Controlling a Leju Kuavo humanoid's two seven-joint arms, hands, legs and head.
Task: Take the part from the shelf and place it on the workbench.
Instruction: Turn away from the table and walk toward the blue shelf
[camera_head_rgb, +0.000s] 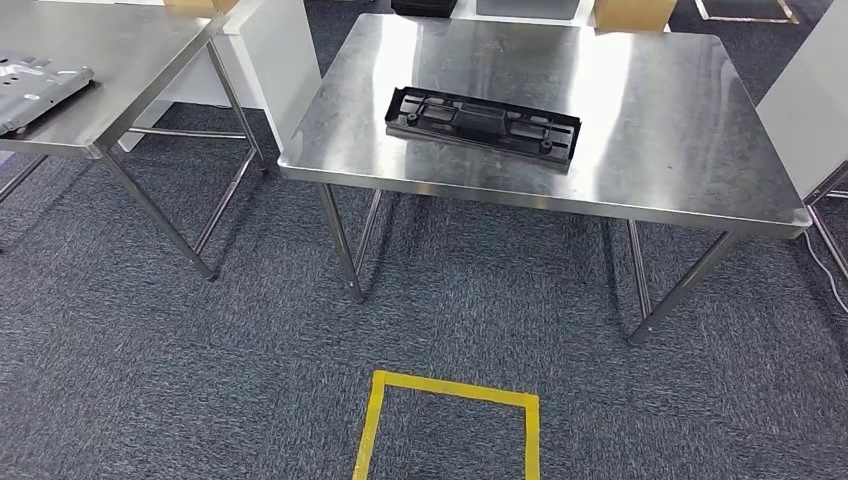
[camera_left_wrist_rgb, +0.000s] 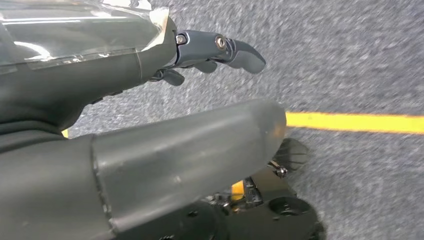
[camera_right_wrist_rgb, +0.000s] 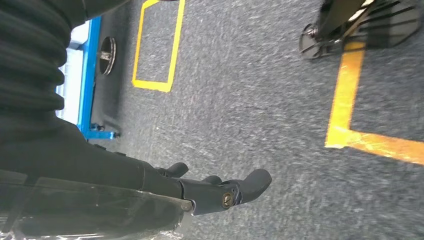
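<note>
A long black plastic part (camera_head_rgb: 483, 126) lies flat on the steel workbench (camera_head_rgb: 660, 160) ahead of me, near the bench's front left quarter. Both arms hang at my sides. My left hand (camera_left_wrist_rgb: 125, 65) is over the carpet with its fingers (camera_left_wrist_rgb: 235, 50) stretched out and its thumb (camera_left_wrist_rgb: 200, 145) apart from them, holding nothing. My right hand (camera_right_wrist_rgb: 165, 187) also hangs above the carpet, its fingers (camera_right_wrist_rgb: 245, 187) loosely extended around nothing.
A second steel table (camera_head_rgb: 120, 50) at the left carries a grey metal plate (camera_head_rgb: 35, 90). A yellow tape square (camera_head_rgb: 450, 395) marks the carpet in front of the workbench. Cardboard boxes (camera_head_rgb: 632, 12) stand behind the bench. A blue frame (camera_right_wrist_rgb: 90, 75) stands on the floor.
</note>
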